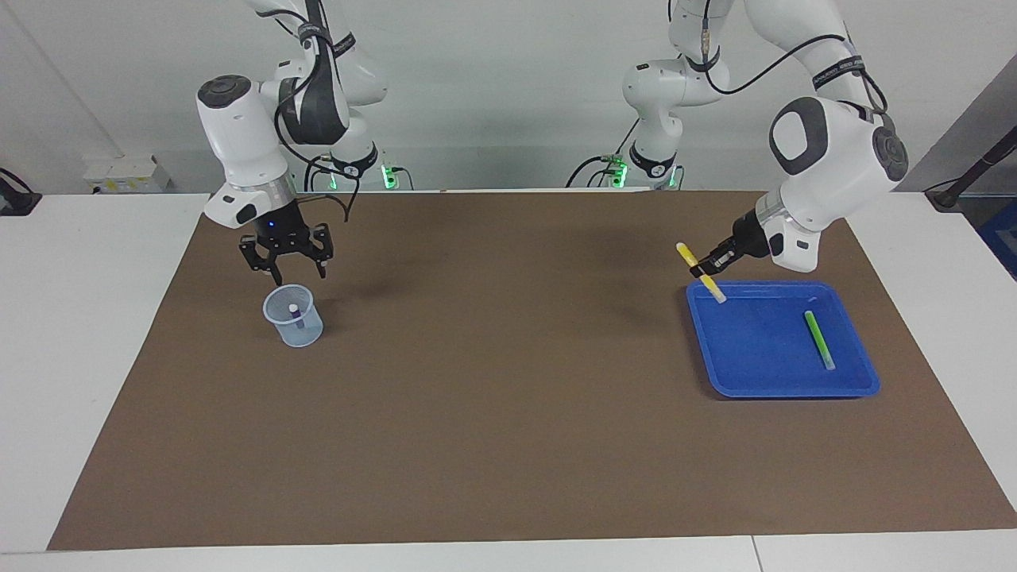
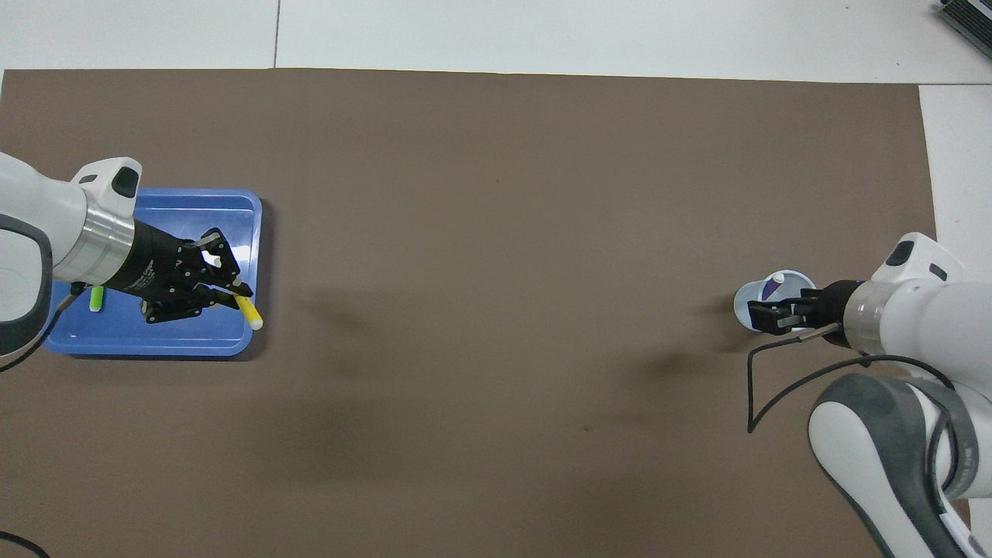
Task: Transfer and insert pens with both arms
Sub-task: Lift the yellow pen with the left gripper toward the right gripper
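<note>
The left pincer (image 1: 709,268) is gripping the yellow pen (image 1: 700,272) near its middle, its fingertips closed on the slim barrel. The pen is tilting in the air over the edge of the blue tray (image 1: 755,381) that lies nearer to the robots, its pale whitish end pointing down toward the tray floor and its yellow end sticking up. In the overhead view the same pen (image 2: 248,308) is showing past the black fingers, over the tray's corner.

The green pen (image 1: 818,339) is lying flat inside the tray, well apart from the yellow one, on the tray's side toward the left arm's end of the worktop (image 1: 508,445). It is a thin bright green stick with a paler tip at the end farther from the robots.

The purple pen (image 1: 295,314) is standing upright inside a clear plastic cup (image 1: 293,316) toward the right arm's end of the worktop, its whitish cap end up and its purple barrel showing through the wall. The right pincer (image 1: 299,274) is hovering just over the cup with its fingertips spread apart and holding nothing.

A brown mat is covering most of the worktop.
</note>
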Controlling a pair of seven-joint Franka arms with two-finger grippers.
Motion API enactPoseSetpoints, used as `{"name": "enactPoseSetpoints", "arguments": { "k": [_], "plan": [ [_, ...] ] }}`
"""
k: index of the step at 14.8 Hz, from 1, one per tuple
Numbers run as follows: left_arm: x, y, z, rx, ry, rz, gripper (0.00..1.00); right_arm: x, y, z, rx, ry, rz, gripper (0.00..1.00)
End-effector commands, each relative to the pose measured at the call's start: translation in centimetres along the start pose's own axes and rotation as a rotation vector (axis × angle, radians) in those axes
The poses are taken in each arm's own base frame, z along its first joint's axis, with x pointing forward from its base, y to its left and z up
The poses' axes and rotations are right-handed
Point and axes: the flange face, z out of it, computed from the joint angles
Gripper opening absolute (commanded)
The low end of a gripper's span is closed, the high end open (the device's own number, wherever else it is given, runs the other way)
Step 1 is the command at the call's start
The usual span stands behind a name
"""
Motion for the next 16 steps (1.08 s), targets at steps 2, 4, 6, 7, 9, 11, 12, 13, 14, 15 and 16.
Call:
{"name": "enactPoseSetpoints", "arguments": {
  "k": [2,4,6,7,9,11,12,13,14,15,16],
  "plan": [
    [-5.2,2.8,0.8,-0.014,-0.021,-0.119,0.0,0.5,0.8,-1.6,0.175,0.029,0.004,0.83],
    [-7.0,3.8,0.6,-0.026,-0.011,-0.175,0.0,1.0,0.3,-2.2,0.241,0.04,0.027,0.83],
    [-8.3,4.4,0.7,-0.033,-0.012,-0.209,0.0,1.1,-0.8,-2.2,0.309,0.05,0.057,0.83],
    [-8.9,4.8,0.8,-0.045,-0.024,-0.235,0.0,1.3,-1.6,-2.2,0.346,0.06,0.071,0.83],
    [-10.4,5.8,1.5,-0.059,-0.032,-0.293,0.0,1.7,-3.5,-2.2,0.433,0.077,0.1,0.83],
    [-12.0,7.0,2.2,-0.072,-0.022,-0.351,0.0,2.1,-5.5,-2.4,0.53,0.109,0.121,0.83],
    [-12.4,7.5,2.5,-0.079,-0.017,-0.371,0.0,2.2,-6.0,-2.6,0.571,0.128,0.133,0.83],
    [-12.5,7.6,2.4,-0.091,-0.017,-0.399,0.0,2.2,-6.5,-2.6,0.587,0.133,0.126,0.83],
    [-13.2,8.1,2.6,-0.101,-0.028,-0.416,0.0,2.3,-7.3,-2.6,0.607,0.133,0.119,0.83],
    [-14.1,8.7,3.1,-0.105,-0.034,-0.427,0.0,2.3,-7.8,-2.7,0.637,0.137,0.132,0.83],
    [-14.9,9.3,3.4,-0.114,-0.03,-0.446,0.0,2.3,-8.4,-2.9,0.666,0.139,0.138,0.83]
  ]
}}
